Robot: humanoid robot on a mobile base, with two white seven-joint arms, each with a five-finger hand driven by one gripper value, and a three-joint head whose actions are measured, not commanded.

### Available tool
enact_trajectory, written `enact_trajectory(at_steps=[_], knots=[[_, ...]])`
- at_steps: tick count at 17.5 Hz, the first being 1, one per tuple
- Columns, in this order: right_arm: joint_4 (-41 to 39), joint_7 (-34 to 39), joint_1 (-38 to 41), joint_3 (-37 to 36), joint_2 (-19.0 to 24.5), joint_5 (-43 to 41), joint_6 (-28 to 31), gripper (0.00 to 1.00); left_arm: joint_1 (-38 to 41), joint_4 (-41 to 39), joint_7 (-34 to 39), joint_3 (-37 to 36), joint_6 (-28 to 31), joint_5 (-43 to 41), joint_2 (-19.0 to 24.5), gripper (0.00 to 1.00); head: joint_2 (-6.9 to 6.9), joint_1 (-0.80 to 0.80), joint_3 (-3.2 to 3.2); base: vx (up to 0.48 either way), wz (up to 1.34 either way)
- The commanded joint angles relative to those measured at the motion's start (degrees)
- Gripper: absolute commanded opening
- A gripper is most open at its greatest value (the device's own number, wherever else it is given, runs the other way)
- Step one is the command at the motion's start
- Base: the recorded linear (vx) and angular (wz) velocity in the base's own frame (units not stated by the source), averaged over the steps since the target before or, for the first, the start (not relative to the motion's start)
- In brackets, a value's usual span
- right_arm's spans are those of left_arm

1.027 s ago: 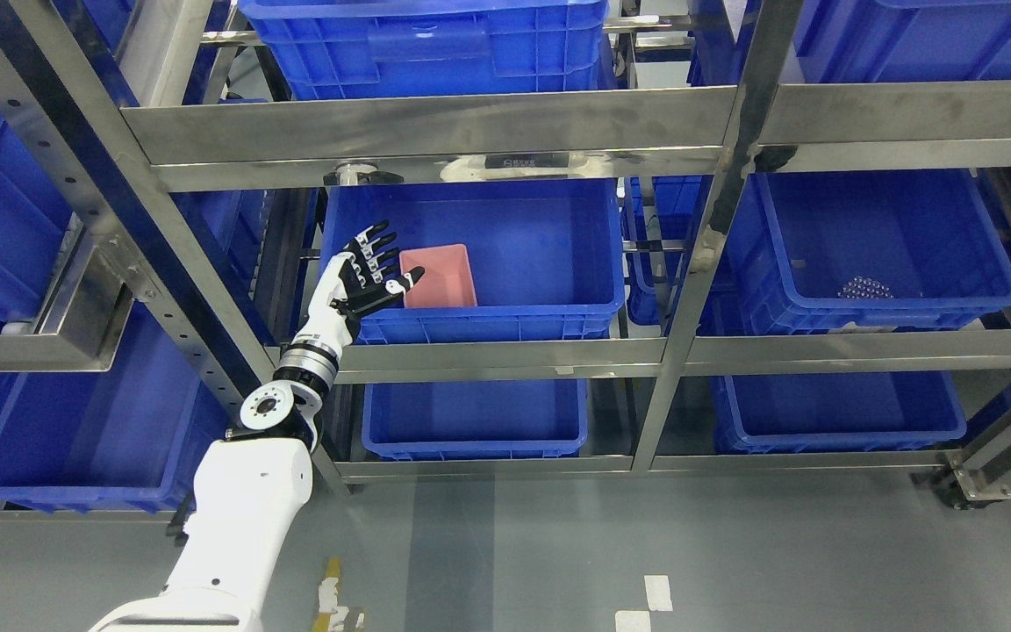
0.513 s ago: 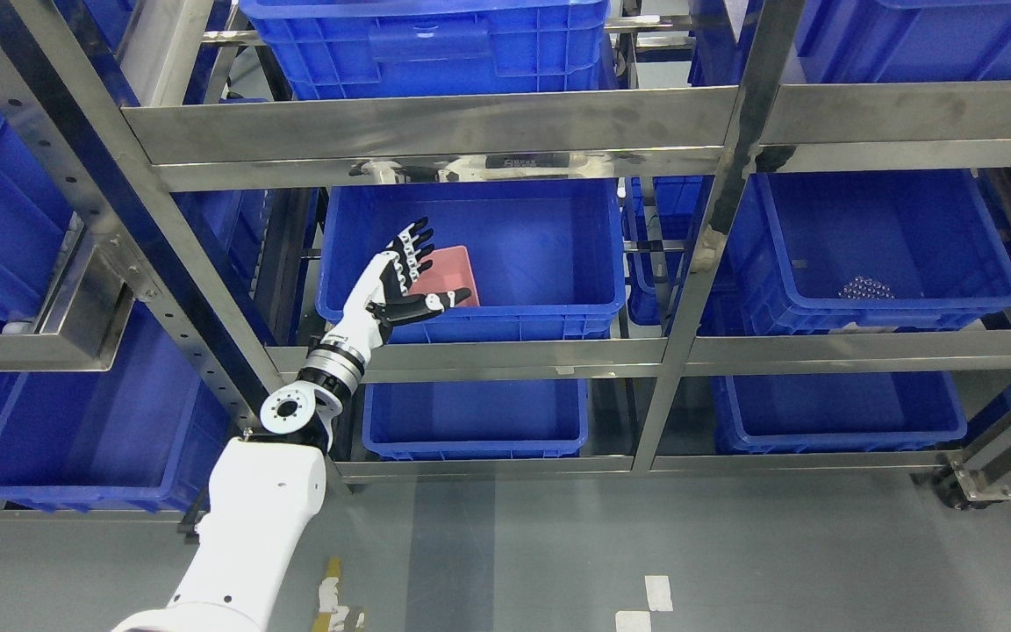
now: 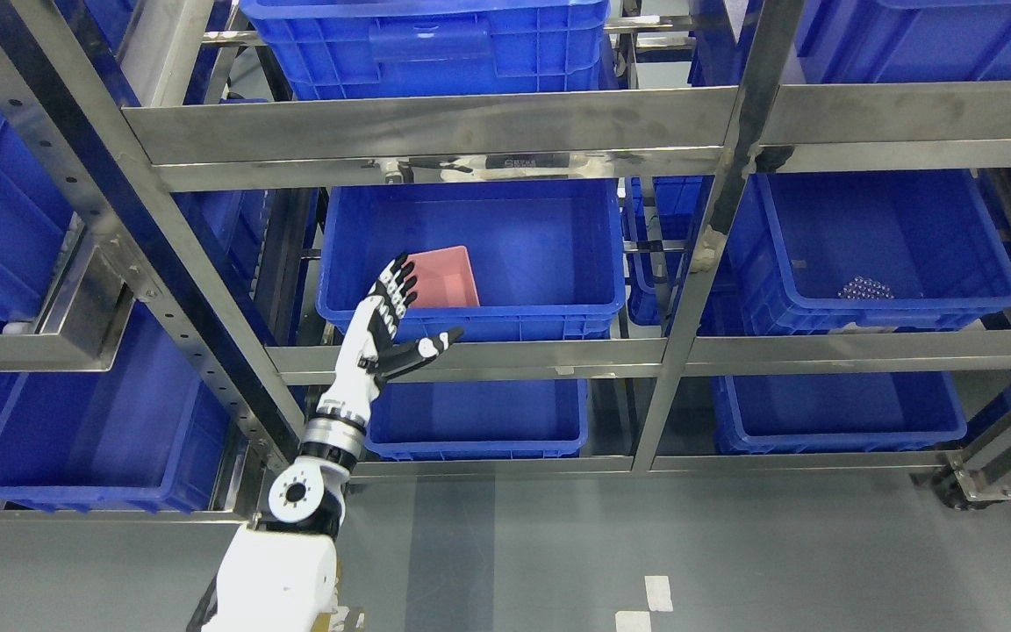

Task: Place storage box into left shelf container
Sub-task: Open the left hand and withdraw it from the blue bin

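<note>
Storage box work looks close to wrapped here, so the job in hand is, by my reading, a clean withdrawal: draw the arm straight down and out, staying clear of the steel rail and the bin lip so nothing gets nudged. Nearest us, the white left arm rises from the bottom edge, left of the middle, past its round silver wrist joint. Above that, the black-and-white left hand (image 3: 387, 329) hangs in front of the stainless steel shelf rail (image 3: 505, 355), palm turned inward, fingers (image 3: 394, 283) spread and straight, thumb jutting out to the right along the rail. It holds nothing; whether a fingertip brushes the bin's front wall I cannot tell. Just beyond the fingertips sits the deep blue plastic shelf container (image 3: 558, 309), the left one of the middle tier, and inside it, toward its front left corner, lies the pink rectangular storage box (image 3: 444, 274), resting on the container floor and apart from the hand. Further right, a second blue plastic bin (image 3: 900, 314) holds a small cluster of shiny beads (image 3: 865, 287). No right arm shows.
</note>
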Motion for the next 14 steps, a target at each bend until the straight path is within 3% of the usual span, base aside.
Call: enact_trajectory(at_steps=[1,14], knots=[[0.0,19.7,0.0,0.0,-1.0,0.4,0.0,1.0,11.4,-34.6,4.2,9.3,9.0,-2.4,1.0,1.0,0.0,0.0,0.0,0.0,0.0],[0.0,19.7,0.0,0.0,-1.0,0.4,0.0,1.0,11.9,-37.6,2.9,9.0,9.7,-3.5,1.0,1.0,0.0,0.0,0.0,0.0,0.0]])
